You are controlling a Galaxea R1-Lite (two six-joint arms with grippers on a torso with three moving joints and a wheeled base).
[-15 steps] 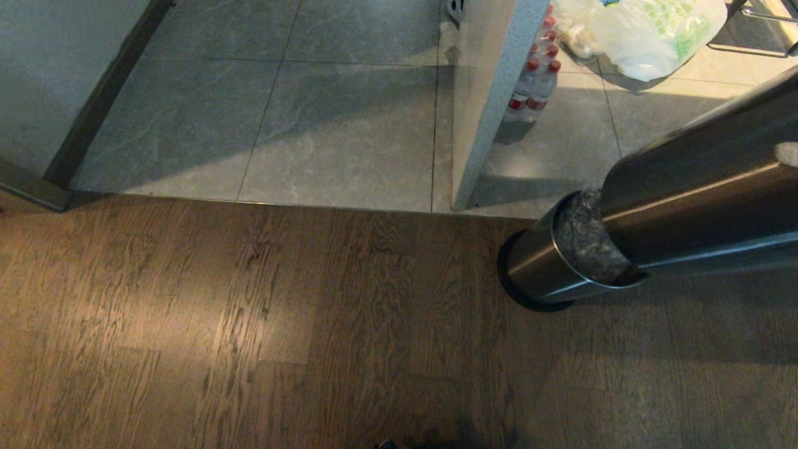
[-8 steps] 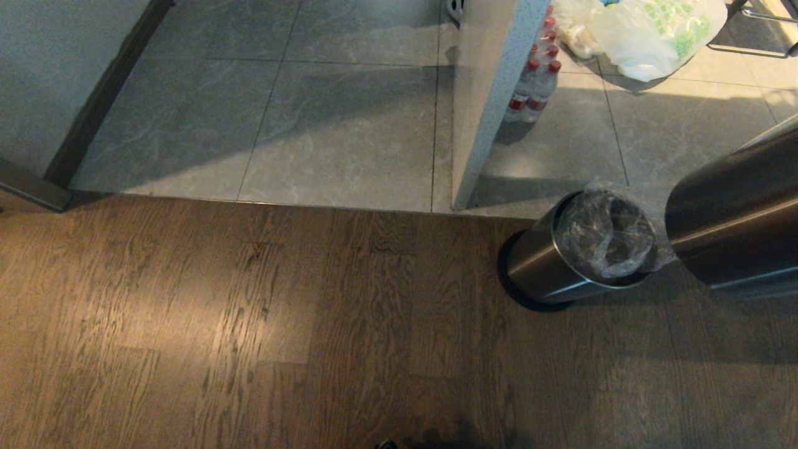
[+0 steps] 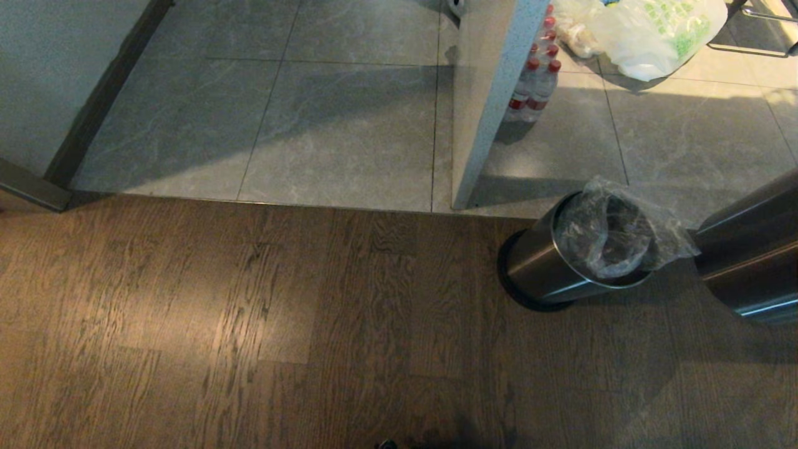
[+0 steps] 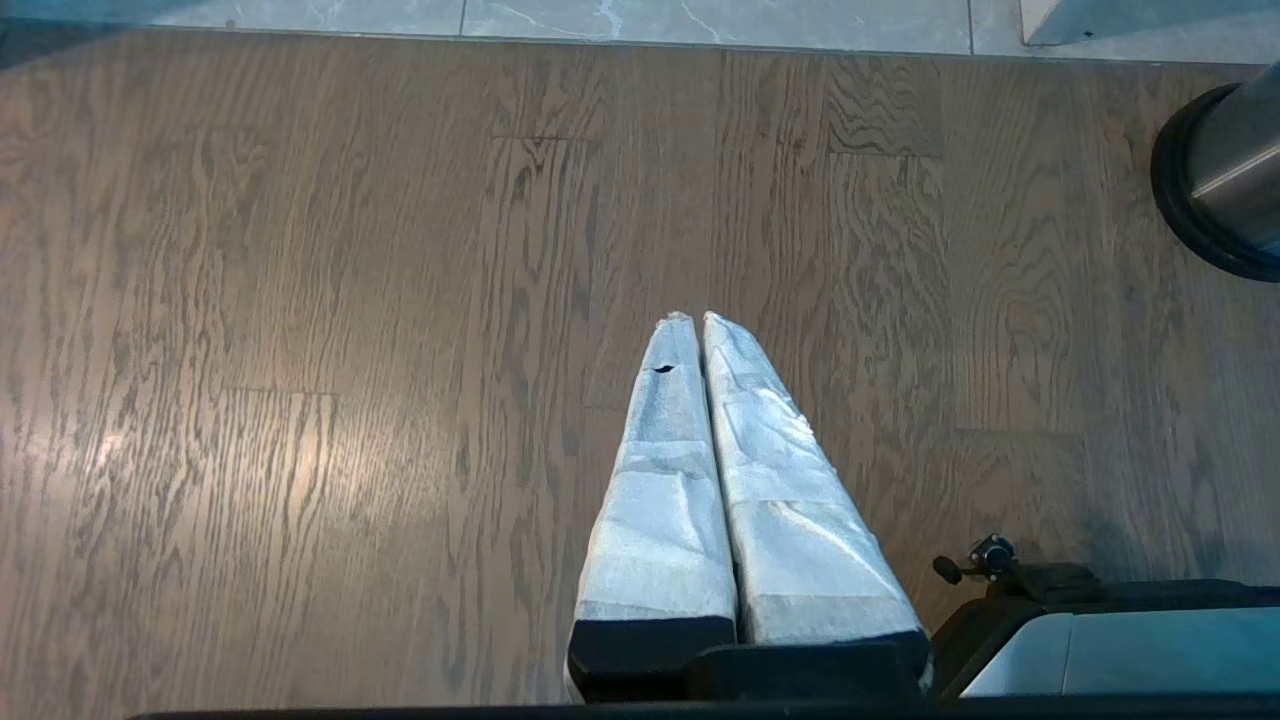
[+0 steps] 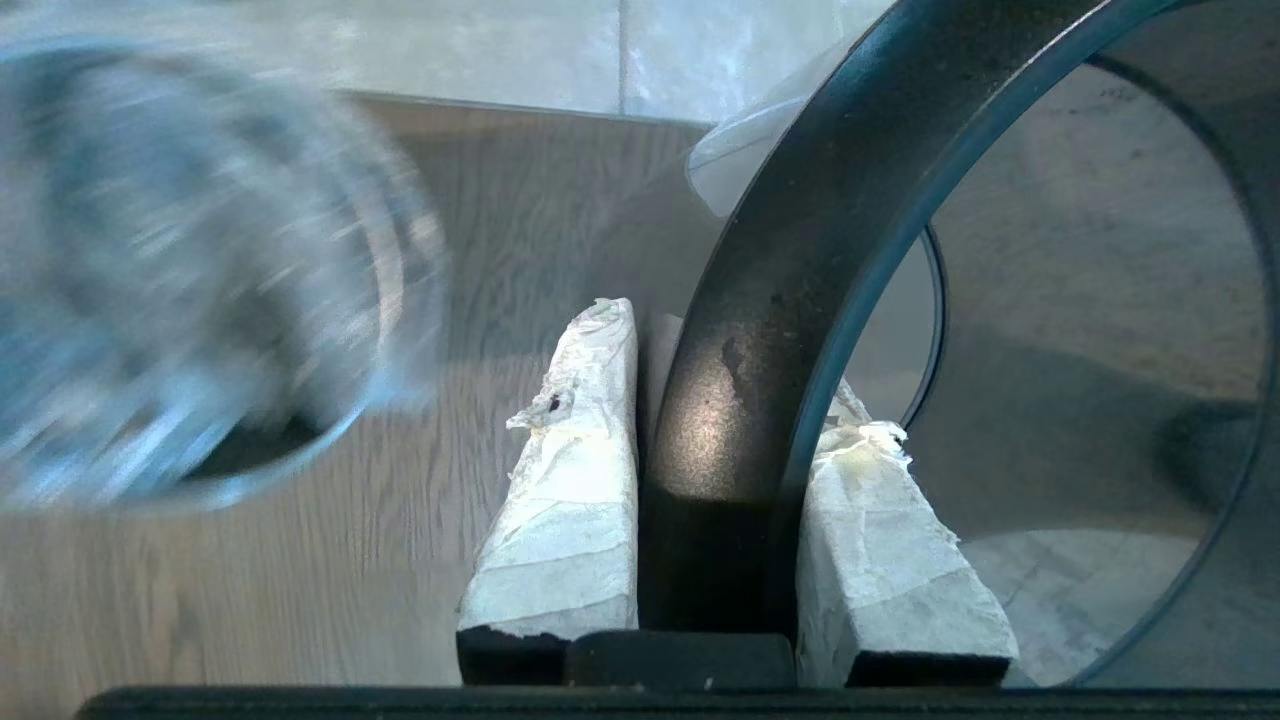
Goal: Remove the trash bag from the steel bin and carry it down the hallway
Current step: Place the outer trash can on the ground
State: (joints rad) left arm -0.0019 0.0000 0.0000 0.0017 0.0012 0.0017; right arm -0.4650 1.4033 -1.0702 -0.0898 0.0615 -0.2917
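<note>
Trash bag (image 3: 614,240): thin crinkled clear film, likely light, slippery, tear-prone; lines steel bin (image 3: 536,268). Loose edge flaring over the rim is the best pinch point. Right gripper (image 5: 720,380) clamps the dark rim of a separate steel cylinder (image 3: 748,262); left gripper (image 4: 700,325) closed, empty.

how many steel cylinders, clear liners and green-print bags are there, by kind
steel cylinders: 2 (the steel bin standing on the floor; a steel tube held by the right gripper)
clear liners: 1 (the trash bag, in the steel bin)
green-print bags: 1 (white bag)
total: 4
</note>
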